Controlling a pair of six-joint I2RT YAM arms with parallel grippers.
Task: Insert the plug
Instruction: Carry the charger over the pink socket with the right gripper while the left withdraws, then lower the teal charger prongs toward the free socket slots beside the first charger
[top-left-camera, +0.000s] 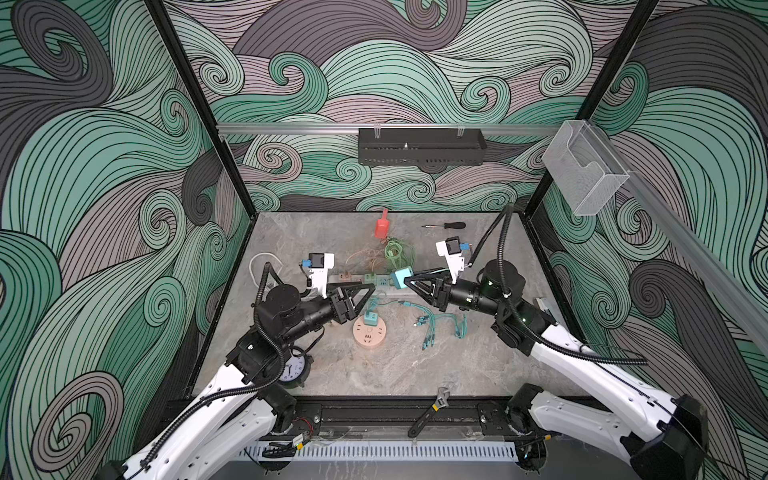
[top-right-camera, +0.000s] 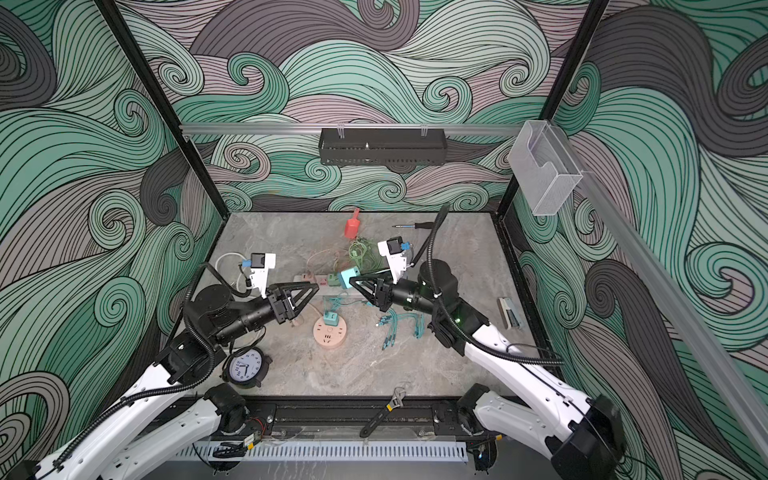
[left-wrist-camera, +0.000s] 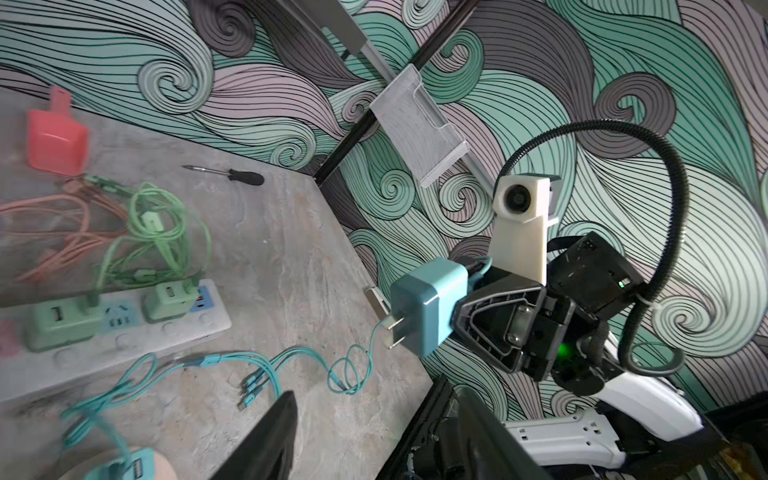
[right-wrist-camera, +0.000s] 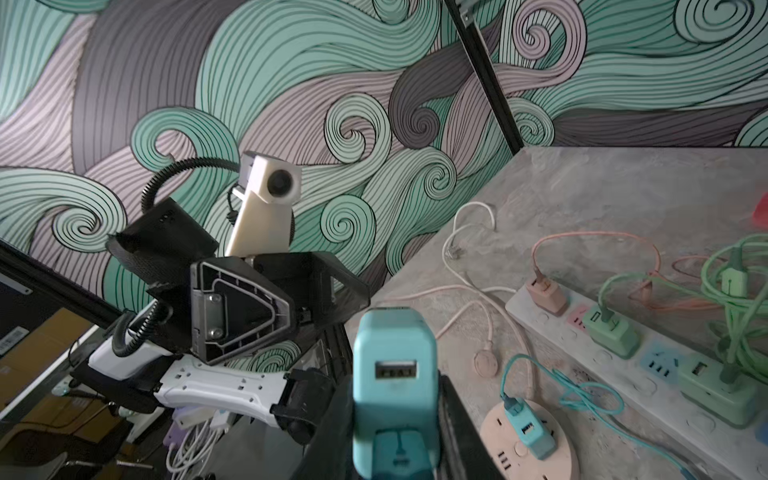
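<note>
While the grey table (top-left-camera: 415, 374) takes up the floor of the booth, both arms come in over its near edge and meet near the middle. The right gripper (top-left-camera: 409, 282) is clamped on the blue plug (top-left-camera: 399, 277). This cube-shaped charger is held clear of the table, and its two metal prongs (left-wrist-camera: 392, 323) are bare and point away from the fingers. In both top views it sits just at the right end of the power strip (left-wrist-camera: 208, 322). The left gripper (top-left-camera: 365, 296) faces it from close by, its fingers (left-wrist-camera: 266, 440) apart with nothing between them. The strip lies across the middle of the table and carries two green chargers (left-wrist-camera: 62, 324) and a pink charger (right-wrist-camera: 544, 297). A blue socket face (left-wrist-camera: 118, 313) between the green ones is open. A clock (top-right-camera: 245, 365) stands beside the left arm. The round pink socket (top-left-camera: 369, 334) lies nearer the front with a small blue charger (top-left-camera: 370, 319) plugged into it. A wrench (top-left-camera: 430, 411) rests on the black front rail. A red scoop (top-left-camera: 382, 226) stands at the far edge, with a screwdriver (top-left-camera: 446, 225) to its right. Blue cables (top-left-camera: 436, 322) lie loose between the round socket and the right arm.
</note>
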